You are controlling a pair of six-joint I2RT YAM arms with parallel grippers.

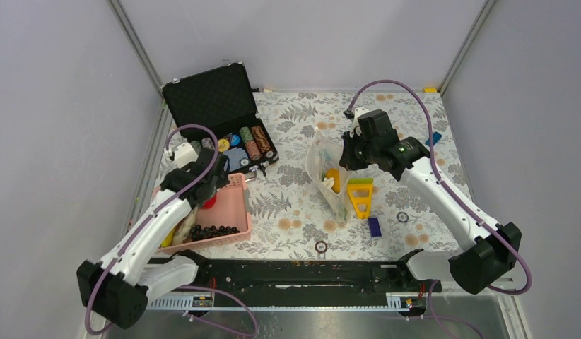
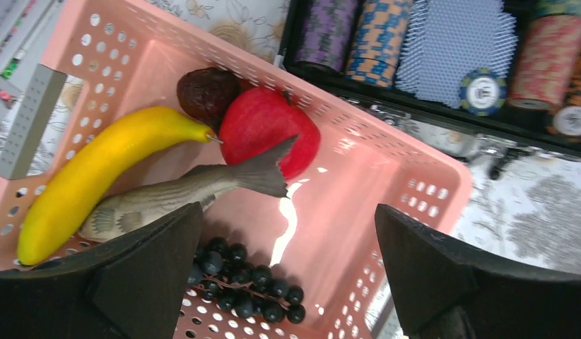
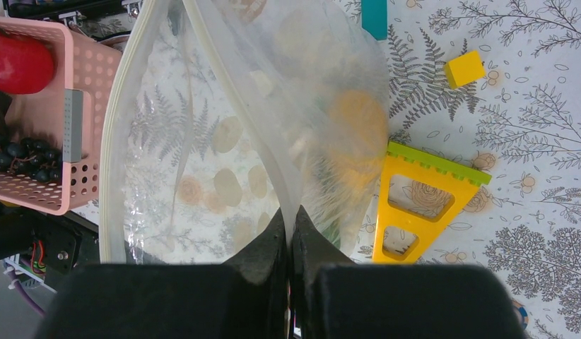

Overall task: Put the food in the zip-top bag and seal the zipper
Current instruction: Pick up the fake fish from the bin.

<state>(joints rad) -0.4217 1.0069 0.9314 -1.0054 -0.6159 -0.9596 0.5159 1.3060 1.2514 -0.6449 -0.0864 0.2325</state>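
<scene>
my left end effector (image 2: 288, 219), spread wide over the pink basket (image 2: 386, 155), has the grey fish (image 2: 196, 191) by its left finger, tail toward frame centre, while my right end effector (image 3: 291, 226) pinches the zip-top bag (image 3: 203, 141) upright at the top view's centre.

I find no legible text from my console; the print on the poker chip (image 2: 483, 92) in the case (image 1: 210, 99) blurs.

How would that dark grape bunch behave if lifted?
Probably floppy: the grape bunch is many small beads on thin stems, so it may sag and dangle. The beads look round and glossy, so a pinch might slip off. Lying flat in the pink basket, it seems unlikely to roll.
</scene>
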